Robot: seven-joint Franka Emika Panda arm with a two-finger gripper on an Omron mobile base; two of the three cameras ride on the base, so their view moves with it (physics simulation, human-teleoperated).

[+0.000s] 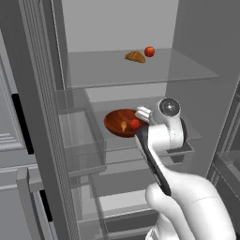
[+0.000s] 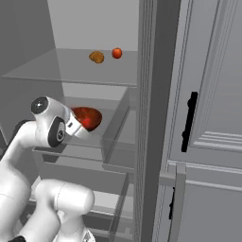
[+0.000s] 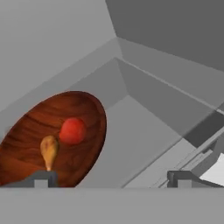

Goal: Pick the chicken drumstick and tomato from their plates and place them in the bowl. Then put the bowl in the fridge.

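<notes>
Bowl (image 3: 83, 113): on a middle glass shelf of the fridge (image 1: 197, 28), holding chicken drumstick (image 3: 49, 151) and tomato (image 3: 72, 131) (side by side).
Hand (image 3: 113, 178): open, holding nothing, one fingertip over the bowl's rim.

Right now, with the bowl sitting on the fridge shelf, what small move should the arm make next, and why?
Probably draw the tool straight back out of the fridge. The bowl rests on the middle shelf with the tomato and chicken drumstick inside, and the tool's jaws stand wide open, one at the bowl's rim, gripping nothing. A level retreat should avoid nudging the bowl.
</notes>
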